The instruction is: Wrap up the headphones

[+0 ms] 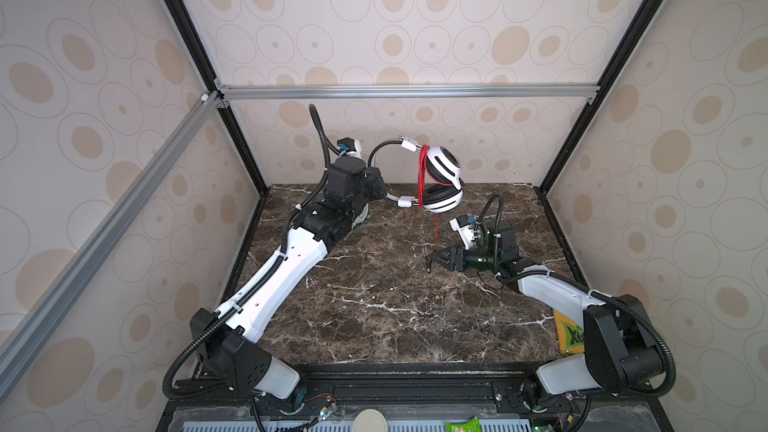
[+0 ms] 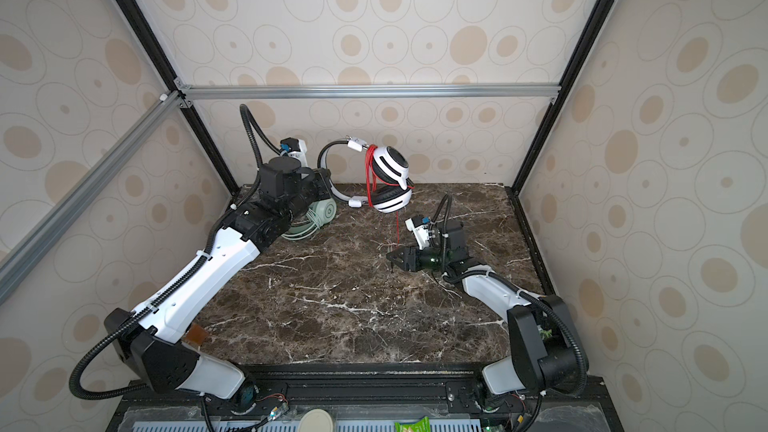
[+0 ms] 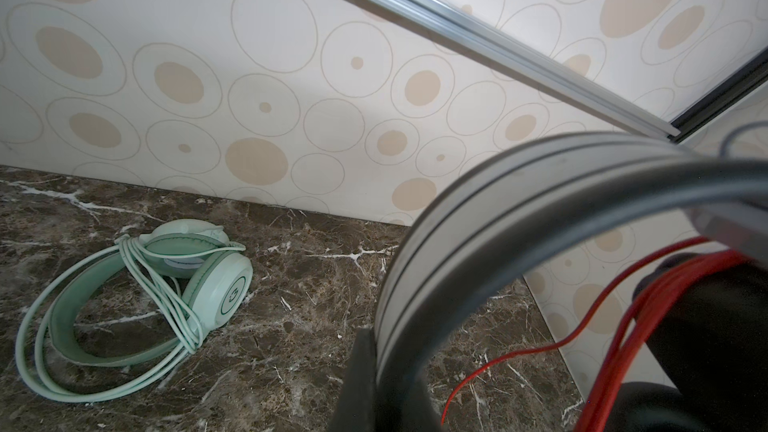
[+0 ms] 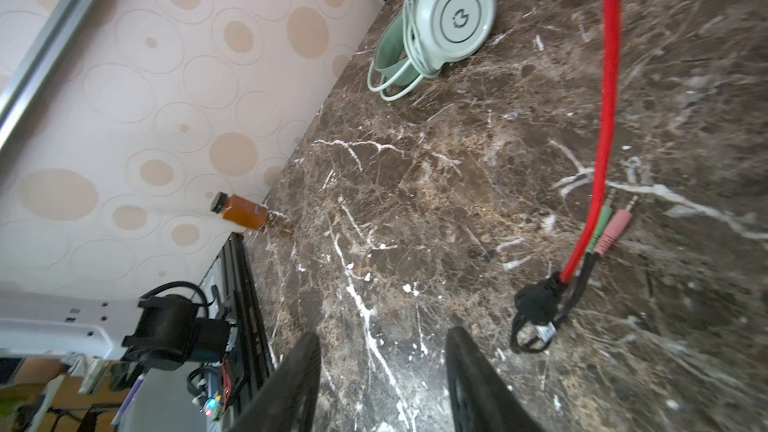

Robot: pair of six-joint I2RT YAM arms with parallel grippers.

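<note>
Patterned walls with beige ovals close in a dark marble table (image 1: 374, 305), and the main risk sits at its far end. There the left gripper (image 1: 379, 188) is clamped on the headband (image 3: 519, 209) of the white headphones (image 1: 442, 178) and holds them in the air near the back wall. A grip at one spot on a smooth curved band could let the set swing, twist or slide out. The green headphones (image 3: 220, 288) lie flat on the table at the far left, beside that arm, with their pale cable wound round them. They look finished, so a low sweep of the left arm could knock them or pull a loop loose. The right gripper (image 4: 384, 338) has its jaws partly apart with nothing between them, low over the table. The red cable (image 1: 423, 176) is looped round the white set beside the ear cups, and its loose tail hangs straight down. With that end free, the loops could slacken and slip off. A hard tug on the tail might drag the set from the left grip. The plugs (image 4: 606, 226) sit just beside the right gripper, at or barely above the table; I cannot tell which. The thin lead there could slip through a pinch or snag on its black tangle.
</note>
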